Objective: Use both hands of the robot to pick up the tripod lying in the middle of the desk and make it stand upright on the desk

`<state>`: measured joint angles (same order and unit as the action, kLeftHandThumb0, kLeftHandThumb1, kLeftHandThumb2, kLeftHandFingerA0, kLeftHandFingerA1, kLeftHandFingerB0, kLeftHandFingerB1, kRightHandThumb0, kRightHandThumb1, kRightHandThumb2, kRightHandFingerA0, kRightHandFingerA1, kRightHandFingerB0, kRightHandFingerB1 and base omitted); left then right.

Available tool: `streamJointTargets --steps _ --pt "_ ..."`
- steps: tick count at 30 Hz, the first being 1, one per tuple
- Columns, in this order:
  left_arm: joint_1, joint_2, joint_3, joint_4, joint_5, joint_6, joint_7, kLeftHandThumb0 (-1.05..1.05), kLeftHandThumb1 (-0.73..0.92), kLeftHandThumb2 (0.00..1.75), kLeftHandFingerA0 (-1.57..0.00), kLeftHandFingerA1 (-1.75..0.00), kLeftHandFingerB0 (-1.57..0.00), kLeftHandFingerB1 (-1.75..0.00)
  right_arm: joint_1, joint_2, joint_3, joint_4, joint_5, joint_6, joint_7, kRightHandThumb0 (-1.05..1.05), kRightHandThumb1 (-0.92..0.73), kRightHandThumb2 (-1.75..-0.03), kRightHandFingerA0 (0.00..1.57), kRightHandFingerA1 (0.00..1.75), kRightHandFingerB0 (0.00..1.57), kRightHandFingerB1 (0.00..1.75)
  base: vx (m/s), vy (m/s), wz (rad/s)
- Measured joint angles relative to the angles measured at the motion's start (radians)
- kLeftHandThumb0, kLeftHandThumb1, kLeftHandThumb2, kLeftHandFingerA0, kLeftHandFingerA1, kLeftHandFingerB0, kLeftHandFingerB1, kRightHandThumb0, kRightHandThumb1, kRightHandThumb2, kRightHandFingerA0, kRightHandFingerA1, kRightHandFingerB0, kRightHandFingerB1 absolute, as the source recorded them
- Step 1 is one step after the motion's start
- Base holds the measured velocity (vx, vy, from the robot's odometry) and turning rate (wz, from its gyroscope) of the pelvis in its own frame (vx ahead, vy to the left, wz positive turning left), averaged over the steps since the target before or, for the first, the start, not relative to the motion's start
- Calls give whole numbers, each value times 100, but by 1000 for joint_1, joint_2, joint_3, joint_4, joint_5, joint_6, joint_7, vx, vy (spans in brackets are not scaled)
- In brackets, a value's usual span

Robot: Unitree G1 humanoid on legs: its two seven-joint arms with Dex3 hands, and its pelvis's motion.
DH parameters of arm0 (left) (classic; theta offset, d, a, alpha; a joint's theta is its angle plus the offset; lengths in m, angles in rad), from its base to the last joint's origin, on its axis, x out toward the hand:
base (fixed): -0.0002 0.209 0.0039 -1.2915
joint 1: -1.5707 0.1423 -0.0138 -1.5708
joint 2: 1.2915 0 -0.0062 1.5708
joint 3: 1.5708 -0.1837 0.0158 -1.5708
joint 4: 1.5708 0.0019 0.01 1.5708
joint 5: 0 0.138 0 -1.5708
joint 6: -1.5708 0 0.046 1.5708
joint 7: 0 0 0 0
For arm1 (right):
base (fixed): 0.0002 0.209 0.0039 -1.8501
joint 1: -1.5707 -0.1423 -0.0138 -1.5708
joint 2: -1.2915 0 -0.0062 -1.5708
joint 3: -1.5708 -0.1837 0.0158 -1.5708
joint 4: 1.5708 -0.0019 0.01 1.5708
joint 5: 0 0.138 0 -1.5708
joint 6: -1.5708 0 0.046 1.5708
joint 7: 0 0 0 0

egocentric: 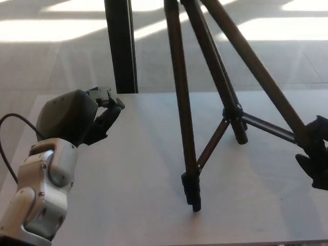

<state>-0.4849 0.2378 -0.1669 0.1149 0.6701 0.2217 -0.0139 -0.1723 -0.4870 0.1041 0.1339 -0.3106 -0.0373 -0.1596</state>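
The brown tripod [180,102] stands almost upright on the grey desk [123,200], and its top runs out of the picture. Its near leg ends in a black foot [193,192] resting on the desk. A second foot [240,134] rests further back. Thin braces meet at a hub [233,110]. My right hand [316,159] shows only partly at the right edge, closed around the lower end of the third leg [266,84]. My left hand [84,119] hangs over the desk's left side, well apart from the tripod, with its fingers [108,111] curled apart on nothing.
A black post [120,46] rises just behind the desk's far edge, left of the tripod. A thin black cable [7,134] loops beside my left forearm. Sunlit floor lies beyond the desk. The desk's front edge runs along the bottom of the view.
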Motion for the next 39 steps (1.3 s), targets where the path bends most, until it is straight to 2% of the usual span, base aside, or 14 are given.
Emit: streamJointTargets --steps 2,3,5,7,12,16,17,22,25,26,32,35,38,39 --pt "1 0 0 6 -6 -5 7 -53 56 58 -85 -100 -74 -74 45 -18 -2 5 -2 -15 -3 -38 -70 -78 91 121 85 79 0 0 0" --pt "3 1 -2 10 -7 -12 12 -53 57 58 -83 -99 -73 -74 72 -29 -1 13 -5 -22 -3 -38 -71 -79 86 148 85 89 0 0 0" --pt "10 3 -9 13 -7 -19 21 -53 57 58 -83 -99 -73 -74 112 -49 8 25 -18 -25 -3 -38 -71 -79 86 148 85 89 0 0 0" --pt "14 4 -15 14 -7 -24 26 -51 58 57 -81 -90 -72 -68 142 -56 30 48 -36 -27 5 -37 -74 -75 83 175 68 150 0 0 0" --pt "18 5 -25 15 -7 -32 34 -51 58 57 -81 -91 -72 -64 152 -60 47 59 -53 -46 13 -37 -71 -80 85 162 78 93 0 0 -1" --pt "31 7 -23 12 -8 -34 41 -49 57 57 -81 -88 -70 -59 143 -54 57 60 -68 -57 13 -40 -74 -79 82 163 78 91 0 0 0" --pt "35 7 -22 10 -9 -34 41 -49 57 57 -80 -87 -70 -60 141 -52 58 58 -74 -55 13 -41 -76 -76 84 175 67 144 0 0 0" --pt "54 25 -9 -13 -10 -33 41 -50 58 57 -81 -84 -70 -60 102 -26 74 71 -92 -53 18 -37 -78 -74 92 175 75 85 0 0 0" --pt "64 30 -8 -23 -12 -33 41 -50 58 57 -81 -85 -70 -60 89 -10 74 70 -104 -45 20 -38 -79 -72 90 175 74 80 0 0 0" --pt "67 31 -8 -23 -13 -33 41 -49 58 57 -81 -90 -68 -62 86 -7 73 69 -107 -43 22 -39 -77 -75 98 142 80 98 0 0 0" --pt "78 -11 6 -83 -45 -32 40 -52 61 58 -77 -88 -63 -63 56 -3 60 46 -114 22 78 -37 -78 -70 101 133 83 107 0 0 0" --pt "76 -55 -7 -158 -62 -33 35 -55 64 59 -76 -83 -61 -61 35 1 60 40 -116 55 105 -37 -77 -73 87 172 70 145 0 0 0" --pt "72 -81 -30 -242 -69 -30 15 -53 63 59 -78 -80 -64 -62 34 9 59 35 -113 79 132 -35 -77 -71 85 175 71 144 0 0 0" --pt "71 -86 -36 -263 -72 -30 7 -51 59 58 -81 -79 -63 -62 34 14 58 32 -112 86 140 -35 -76 -73 80 158 75 104 0 0 0"
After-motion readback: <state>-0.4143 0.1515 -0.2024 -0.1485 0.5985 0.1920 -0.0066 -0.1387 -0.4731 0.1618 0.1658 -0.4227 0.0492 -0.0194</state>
